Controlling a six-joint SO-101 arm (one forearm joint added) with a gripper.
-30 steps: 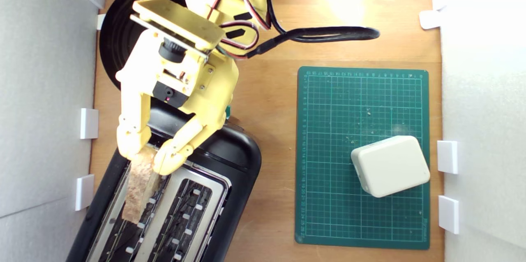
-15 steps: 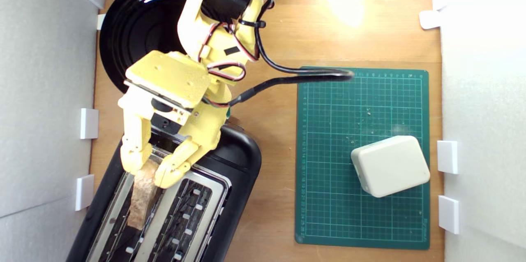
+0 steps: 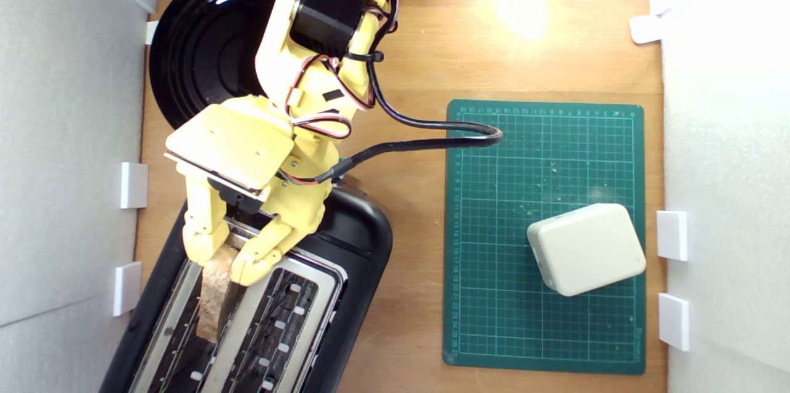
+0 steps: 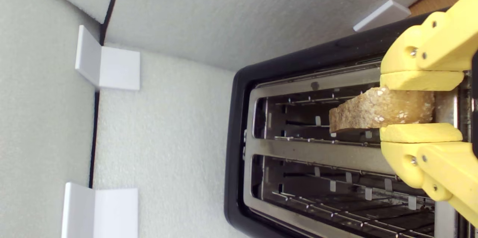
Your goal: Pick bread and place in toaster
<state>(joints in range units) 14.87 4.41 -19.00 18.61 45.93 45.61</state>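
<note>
Ext view: I've got the gripper [image 3: 225,257] clamped on the bread [image 3: 213,294], one yellow finger each side of the slice's near end. Bread sits edge-up in the toaster [image 3: 345,257] slot nearer the ext view's left, its long axis running along the slot, away from the fingers toward the bottom of the pic. Slice lies directly ahead of and below the pincer, lined up w/ the slot, so I judge the next move is just more descent, then let go. Second slot, to the ext view's right, is empty. Black plate [image 3: 197,41] behind the arm, green cutting mat [image 3: 494,294] w/ crumbs and a cream box [image 3: 586,248] well apart to the ext view's right. Wooden tabletop [image 3: 407,319], white foam walls both sides.

Wrist view: gripper [image 4: 422,107] pads pinch the bread [image 4: 377,113] flat across its faces; crust edge faces the cam. Slice hangs over the slot opening of the toaster [image 4: 239,137], between the wire guides, partly in I think; can't tell how deep. Little room each side betw slice and slot rim, so tilt could snag the wires.
</note>
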